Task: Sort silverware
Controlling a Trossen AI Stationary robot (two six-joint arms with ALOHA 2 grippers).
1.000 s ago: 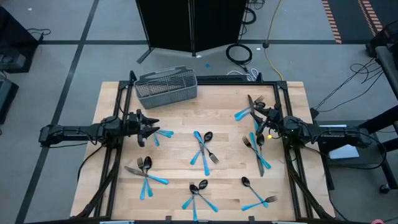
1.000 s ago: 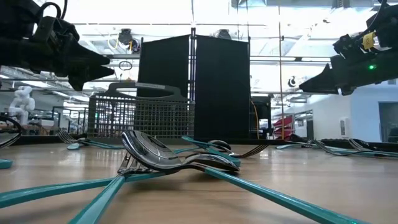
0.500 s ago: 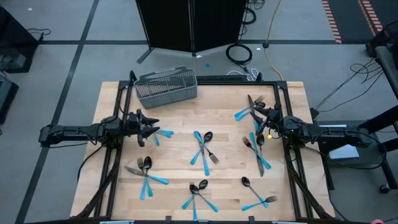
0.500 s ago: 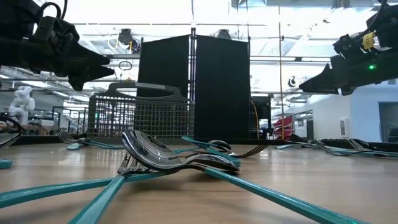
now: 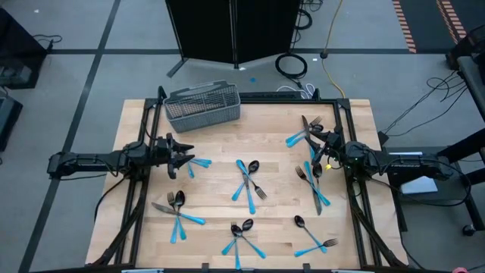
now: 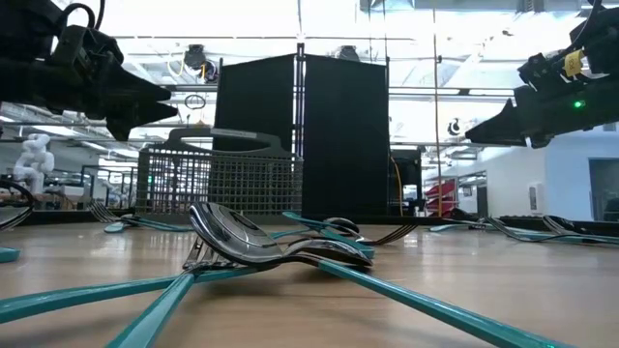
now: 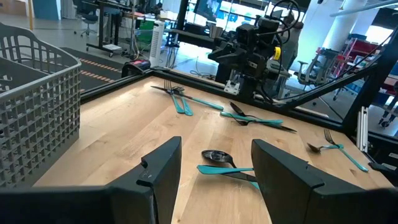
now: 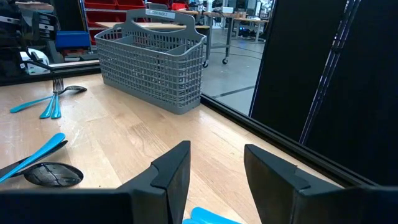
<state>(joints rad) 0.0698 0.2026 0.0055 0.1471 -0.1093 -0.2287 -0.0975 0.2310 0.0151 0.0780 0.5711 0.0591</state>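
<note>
Blue-handled, dark-headed silverware [image 5: 248, 183] lies in crossed clusters across the pale wooden counter [image 5: 220, 144], near a grey mesh basket [image 5: 202, 105]. The left gripper [image 5: 184, 157] and right gripper [image 5: 317, 144] hover parted and empty. The pieces look light, stiff and slippery; the handles seem safest to pinch.

— Surface? A light wooden table [image 5: 220, 144], edged by a dark frame, is seen from above.

— Items recorded on it? A grey wire-mesh basket [image 5: 202, 105] is set at the far left corner. The silverware [image 5: 248, 180], blue-handled, is laid in crossed clusters: one at the centre, one at the near left [image 5: 177, 210], one at the near middle [image 5: 241, 236], one at the near right [image 5: 312, 238], two along the right side [image 5: 314, 182], and one at the left edge [image 5: 195, 163].

— Contact? Pieces within each cluster are overlapped; the clusters are kept apart from one another and from the basket.
</note>
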